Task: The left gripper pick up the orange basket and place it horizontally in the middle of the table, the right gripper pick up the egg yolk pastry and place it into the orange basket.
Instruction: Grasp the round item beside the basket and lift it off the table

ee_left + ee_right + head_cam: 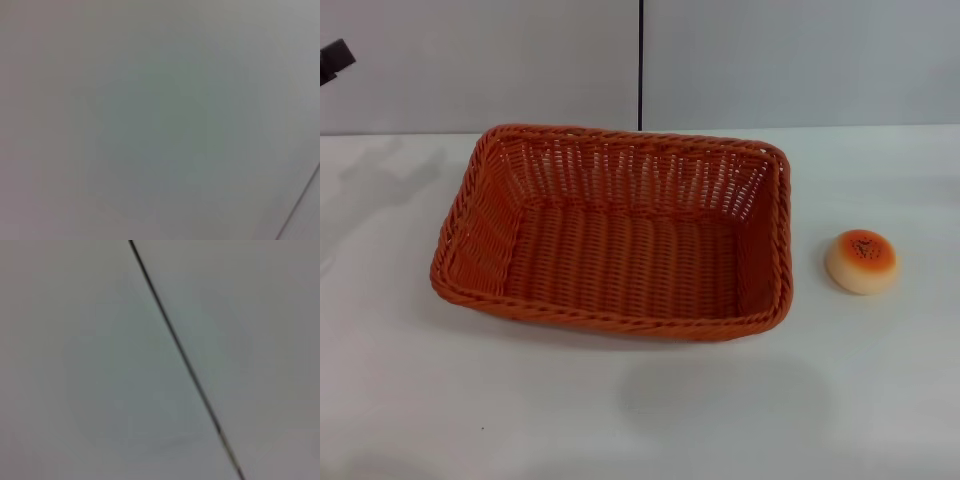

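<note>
The orange basket (620,235) lies lengthwise across the middle of the white table (640,410), empty and upright. To its right, apart from its rim, the egg yolk pastry (862,261) rests on the tabletop. A small black piece of the left gripper (334,60) pokes in at the upper left edge of the head view, high and well away from the basket. The right gripper is out of view. Both wrist views show only a plain pale surface crossed by a thin dark line.
A pale wall with a vertical dark seam (641,65) stands behind the table. Bare tabletop stretches in front of the basket and around the pastry.
</note>
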